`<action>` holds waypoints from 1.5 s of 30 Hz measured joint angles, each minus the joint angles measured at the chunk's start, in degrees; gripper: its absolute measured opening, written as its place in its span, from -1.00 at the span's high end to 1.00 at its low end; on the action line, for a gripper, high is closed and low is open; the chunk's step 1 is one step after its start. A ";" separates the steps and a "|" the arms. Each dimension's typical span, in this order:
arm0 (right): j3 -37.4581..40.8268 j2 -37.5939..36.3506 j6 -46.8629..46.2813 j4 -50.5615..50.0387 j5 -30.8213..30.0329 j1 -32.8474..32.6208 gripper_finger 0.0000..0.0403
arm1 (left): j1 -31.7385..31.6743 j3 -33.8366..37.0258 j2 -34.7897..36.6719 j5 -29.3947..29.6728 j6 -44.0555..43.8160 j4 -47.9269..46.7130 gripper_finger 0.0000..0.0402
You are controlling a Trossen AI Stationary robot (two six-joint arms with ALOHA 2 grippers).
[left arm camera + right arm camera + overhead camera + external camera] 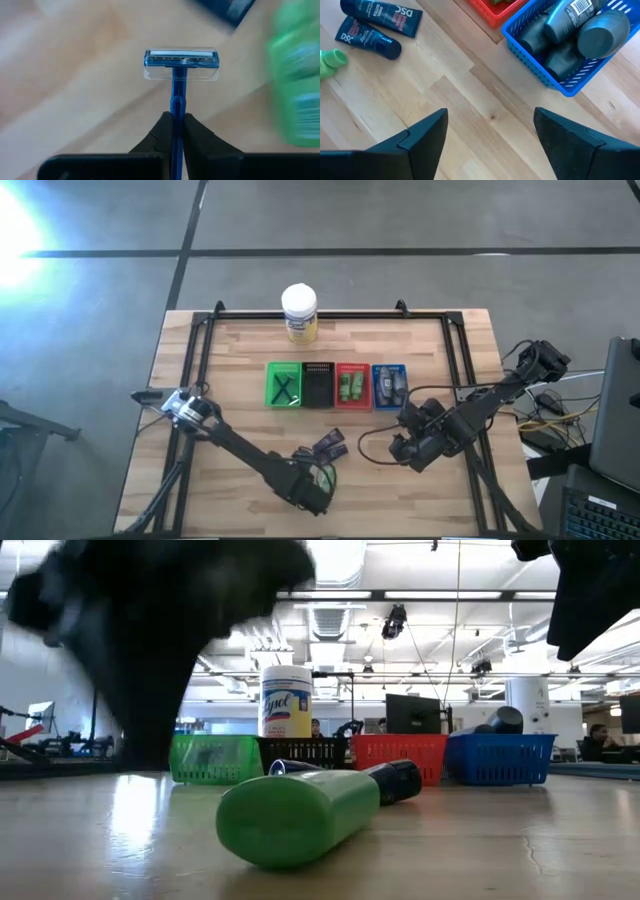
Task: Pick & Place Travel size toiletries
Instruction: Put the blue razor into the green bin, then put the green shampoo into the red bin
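Right now your left gripper (175, 122) is clamped on a blue razor (180, 64) by its handle, low centre of the high view, over the wooden table (240, 350). Just beside it lie a green bottle (300, 814) and two dark DSC tubes (379, 25). Your right gripper (490, 135) hangs wide apart, lower right of the blue basket (390, 387) holding grey tubes (580, 27).

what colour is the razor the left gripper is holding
Blue, with a clear cap over its head. The razor shows best in the left wrist view, clamped in the left gripper.
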State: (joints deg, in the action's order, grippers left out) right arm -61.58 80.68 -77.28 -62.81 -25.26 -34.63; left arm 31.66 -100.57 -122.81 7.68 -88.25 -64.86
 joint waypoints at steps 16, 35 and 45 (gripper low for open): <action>0.00 0.00 -4.19 0.09 -0.25 0.00 -0.49 | -25.17 32.88 36.31 15.03 7.83 10.97 0.90; 0.00 6.11 9.01 30.08 8.72 3.45 -0.66 | -42.47 46.71 41.58 11.03 19.85 29.38 0.30; 0.00 10.99 2.97 38.39 12.18 4.33 -0.74 | -38.22 46.03 44.81 6.00 27.04 31.86 0.03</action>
State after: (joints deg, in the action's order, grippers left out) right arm -61.58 91.68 -74.31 -24.42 -13.08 -30.30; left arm -6.56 -54.54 -78.00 13.68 -61.21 -32.99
